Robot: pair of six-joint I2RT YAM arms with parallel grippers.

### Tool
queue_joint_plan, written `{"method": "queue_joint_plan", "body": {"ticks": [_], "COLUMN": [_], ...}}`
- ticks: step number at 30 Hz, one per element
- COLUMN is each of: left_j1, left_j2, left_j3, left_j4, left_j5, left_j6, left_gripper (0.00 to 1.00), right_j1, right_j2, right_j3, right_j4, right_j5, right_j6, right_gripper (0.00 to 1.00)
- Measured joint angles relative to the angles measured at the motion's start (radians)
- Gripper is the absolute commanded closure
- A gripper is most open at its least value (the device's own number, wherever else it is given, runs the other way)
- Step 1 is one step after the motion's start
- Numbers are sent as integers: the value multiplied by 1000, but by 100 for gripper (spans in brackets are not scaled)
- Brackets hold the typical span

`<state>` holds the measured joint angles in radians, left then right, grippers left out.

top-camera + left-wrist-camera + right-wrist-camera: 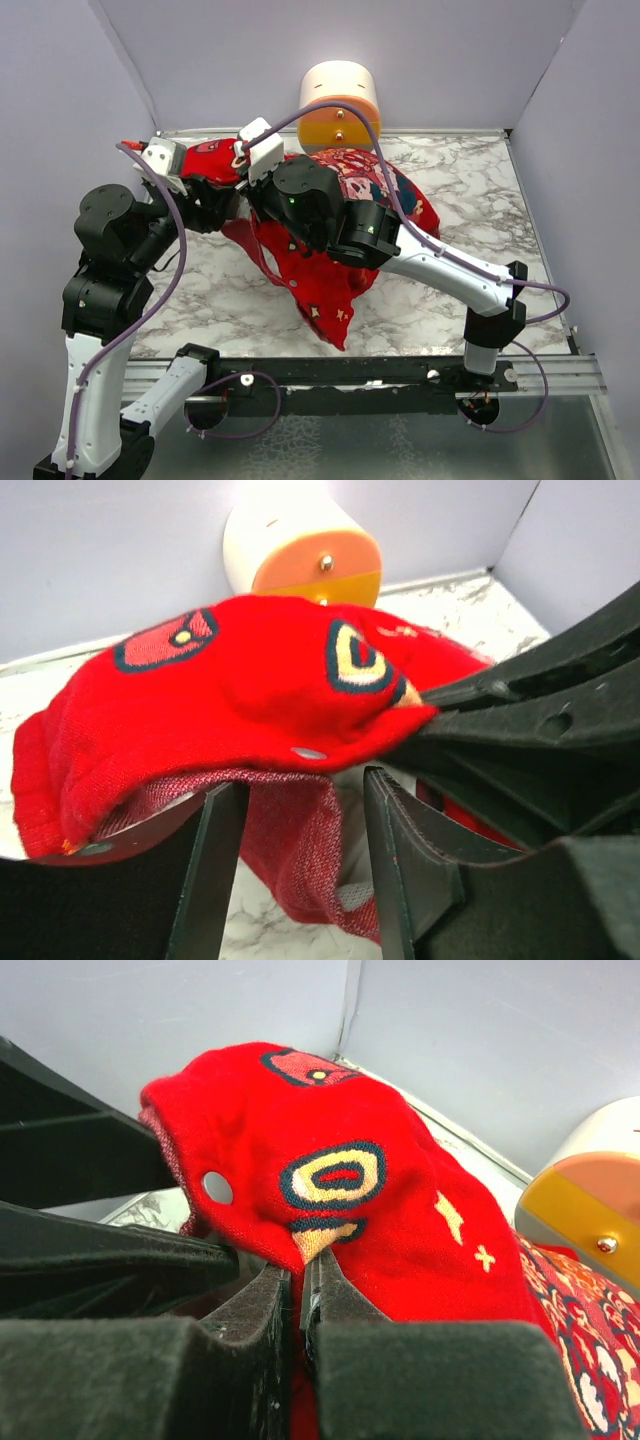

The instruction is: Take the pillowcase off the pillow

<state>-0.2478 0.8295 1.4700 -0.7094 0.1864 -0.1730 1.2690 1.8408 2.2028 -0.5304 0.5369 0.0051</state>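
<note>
A marble-patterned bench [200, 300] is enclosed by plain pale walls [200, 60] on three sides. A cream-and-orange cylinder [340, 105] is set on its side against the back wall, just behind the cloth. The red pillowcase [330, 270] is spread over the middle of the bench, with one corner trailing toward the near edge and another part lifted off the surface at the back left. Much of its middle is hidden in the top view by the right arm [440, 262], which is laid across it. The pillow cannot be made out under cloth and arms.

The right hand [303, 1275] is closed, and a fold of the raised cloth, at a printed ring mark, is pinched between its fingers. The left hand [297, 790] is seen just beside it, its fingers parted with a gap between them; the hanging edge of the cloth is framed in that gap, and firm contact cannot be confirmed. Each wrist view is partly blocked by the other hand's black fingers. A black rail [350, 372] is fixed along the near edge, and purple cables [150, 300] are looped along both arms.
</note>
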Motion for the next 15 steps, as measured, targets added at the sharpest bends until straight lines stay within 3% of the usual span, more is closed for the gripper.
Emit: {"method": "queue_joint_plan", "body": {"ticks": [6, 15], "left_j1": [0, -4], "left_j2": [0, -18], "left_j3": [-57, -101], "left_j4": [-49, -26], "left_j5": [-7, -130], "left_j6": [39, 91], "left_gripper": [53, 93], "right_j1": [-8, -21], "right_j2": [0, 1], "right_j3": [6, 23], "right_j4": [0, -6], "right_j5": [-5, -32], "right_j6": [3, 17], "right_gripper": [99, 99]}}
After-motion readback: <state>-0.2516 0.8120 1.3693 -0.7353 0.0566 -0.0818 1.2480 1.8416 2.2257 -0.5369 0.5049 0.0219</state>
